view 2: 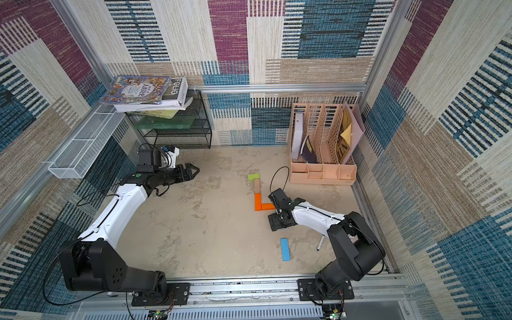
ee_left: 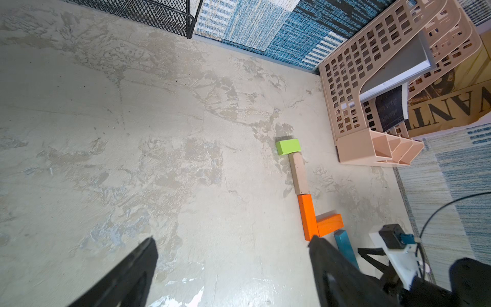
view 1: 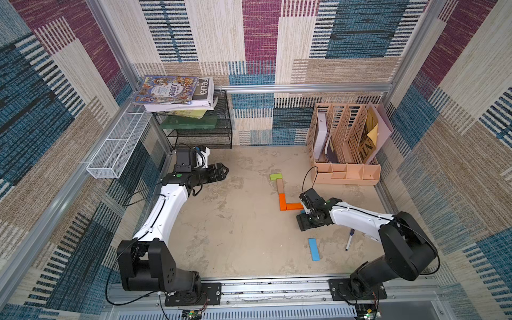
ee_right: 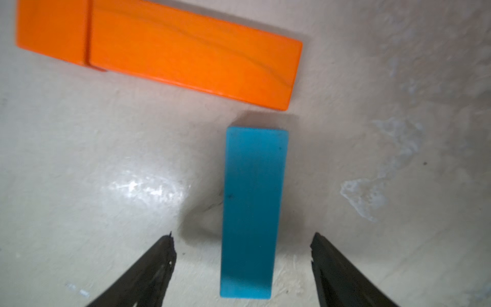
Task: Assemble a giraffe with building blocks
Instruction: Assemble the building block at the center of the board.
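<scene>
left arm [view 1: 155, 213] stretched forward, wrist angled down | left gripper [view 1: 225, 172] jaws wide apart | right arm [view 1: 357, 219] bent low, wrist pitched down | right gripper [ee_right: 241, 239] near tabletop, jaws spread

I see a lime green block [view 1: 276, 176], a tan block [view 1: 280, 186], two orange blocks [view 1: 282, 201] and two blue blocks [view 1: 314, 249]. My table [view 1: 235, 235] is mottled beige, the walls [view 1: 260, 33] striped patchwork.
</scene>
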